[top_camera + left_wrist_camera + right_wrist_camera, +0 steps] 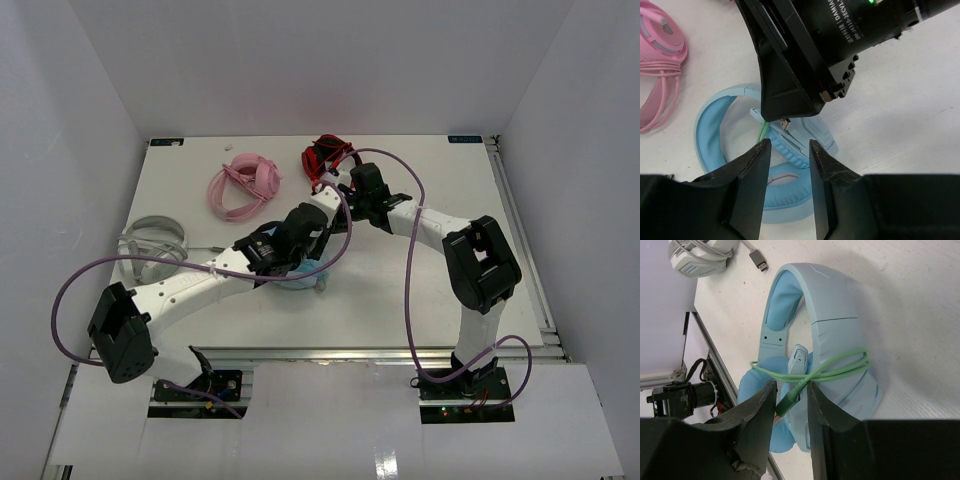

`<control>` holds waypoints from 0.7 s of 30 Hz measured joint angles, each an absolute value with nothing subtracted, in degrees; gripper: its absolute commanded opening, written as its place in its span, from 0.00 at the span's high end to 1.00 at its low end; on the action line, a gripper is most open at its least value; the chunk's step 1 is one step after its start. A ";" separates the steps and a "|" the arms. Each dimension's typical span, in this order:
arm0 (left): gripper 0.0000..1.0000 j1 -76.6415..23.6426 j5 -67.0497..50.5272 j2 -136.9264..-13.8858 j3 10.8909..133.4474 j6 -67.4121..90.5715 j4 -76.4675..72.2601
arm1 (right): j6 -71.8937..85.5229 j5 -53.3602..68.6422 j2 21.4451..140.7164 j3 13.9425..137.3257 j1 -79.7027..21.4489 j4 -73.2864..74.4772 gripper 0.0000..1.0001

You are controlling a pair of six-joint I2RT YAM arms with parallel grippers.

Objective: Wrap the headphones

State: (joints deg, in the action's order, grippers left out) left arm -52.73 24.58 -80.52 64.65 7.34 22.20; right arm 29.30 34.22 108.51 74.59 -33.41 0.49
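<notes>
The light blue headphones (830, 315) lie flat on the white table and are mostly hidden under both arms in the top view (312, 279). Their pale green cable (840, 367) is looped around the headband and ear cup. My right gripper (791, 390) is shut on the cable's green plug (789, 399), held slantwise between the fingers just above the ear cup. In the left wrist view the plug's metal tip (785, 122) sticks out under the right gripper's finger. My left gripper (790, 150) is open and empty, hovering over the blue ear cup (785, 192).
A pink headset (245, 185) lies at the back left and shows in the left wrist view (660, 50). A grey-white headset (150, 240) with a loose USB plug (759, 260) lies at the left. A red and black headset lies at the back.
</notes>
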 measured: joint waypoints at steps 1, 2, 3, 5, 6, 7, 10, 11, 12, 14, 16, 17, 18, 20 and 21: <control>0.55 -52.73 25.53 -81.11 64.45 6.92 21.62 | 29.38 34.22 108.51 74.59 -33.41 0.49 0.63; 0.57 -52.73 26.51 -81.71 64.21 6.41 21.12 | 29.45 34.22 108.51 74.59 -33.41 0.48 0.63; 0.58 -52.73 27.46 -82.35 63.96 5.86 20.64 | 29.50 34.22 108.51 74.59 -33.41 0.46 0.63; 0.60 -52.73 28.51 -83.69 63.18 5.14 19.42 | 29.62 34.26 108.51 74.59 -33.41 0.36 0.63; 0.60 -52.73 29.05 -84.22 62.62 4.59 18.64 | 29.63 34.26 108.51 74.59 -33.41 0.32 0.63; 0.61 -52.73 29.39 -84.62 62.16 4.21 18.10 | 29.64 34.27 108.51 74.59 -33.41 0.29 0.63; 0.61 -52.73 30.03 -85.18 60.80 3.02 16.24 | 29.67 34.30 108.51 74.59 -33.41 0.27 0.63; 0.61 -52.73 30.23 -85.19 60.52 2.69 15.47 | 29.68 34.33 108.51 74.59 -33.41 0.26 0.63; 0.61 -52.73 30.42 -85.19 60.35 2.41 14.78 | 29.70 34.37 108.51 74.58 -33.41 0.25 0.63; 0.62 -52.73 30.71 -85.19 60.34 1.90 13.57 | 29.78 34.48 108.51 74.56 -33.41 0.25 0.63; 0.62 -52.73 30.92 -85.19 60.34 1.47 12.26 | 29.85 34.48 108.51 74.56 -33.41 0.21 0.63; 0.62 -52.73 30.98 -85.20 60.34 1.35 11.87 | 29.85 34.48 108.51 74.56 -33.41 0.16 0.63; 0.63 -52.73 31.03 -85.21 60.34 1.22 11.51 | 29.85 34.48 108.51 74.56 -33.41 0.11 0.63; 0.63 -52.73 31.05 -85.31 60.34 0.91 11.20 | 29.87 34.45 108.51 74.56 -33.41 -0.04 0.63; 0.63 -52.73 31.05 -85.47 60.34 0.83 11.05 | 29.87 34.42 108.51 74.56 -33.41 -0.08 0.63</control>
